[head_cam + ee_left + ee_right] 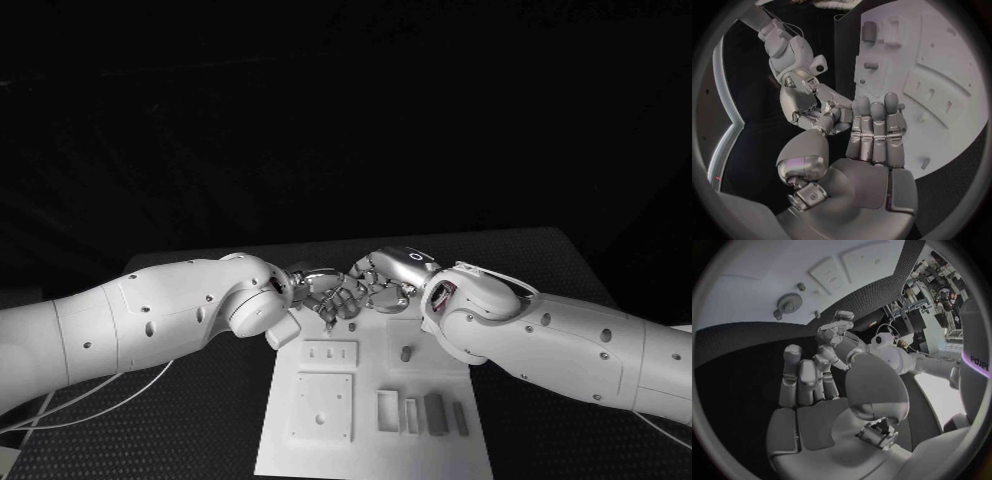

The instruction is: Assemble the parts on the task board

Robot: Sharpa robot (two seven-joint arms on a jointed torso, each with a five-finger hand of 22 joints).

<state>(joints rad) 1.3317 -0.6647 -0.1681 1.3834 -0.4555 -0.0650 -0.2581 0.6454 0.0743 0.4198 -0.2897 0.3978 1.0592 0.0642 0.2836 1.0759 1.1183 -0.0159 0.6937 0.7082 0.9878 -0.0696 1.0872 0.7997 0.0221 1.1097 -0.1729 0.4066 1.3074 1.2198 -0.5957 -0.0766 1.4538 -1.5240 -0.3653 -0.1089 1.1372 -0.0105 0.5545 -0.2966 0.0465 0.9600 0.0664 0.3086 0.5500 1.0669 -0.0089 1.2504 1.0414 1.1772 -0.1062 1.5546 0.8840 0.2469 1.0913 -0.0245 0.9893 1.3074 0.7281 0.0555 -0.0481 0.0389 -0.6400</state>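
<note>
The white task board (372,440) lies in the middle of the black table. Several grey parts (436,413) stand in a row near its right edge, and a small peg (407,352) stands further back. In the right wrist view a grey gear (790,302) lies on the board (748,295) beside a small peg (801,286). My left hand (307,290) and right hand (382,280) meet fingertip to fingertip above the board's far end. The left hand's fingers (873,132) are partly curled with the palm bare. The right hand's fingers (804,377) are also curled and most likely hold something.
The board has a square plate (323,405) and a small slotted plate (329,352) on its left half. Black table surface (173,430) lies on both sides of the board. A white cable (87,405) hangs under my left arm.
</note>
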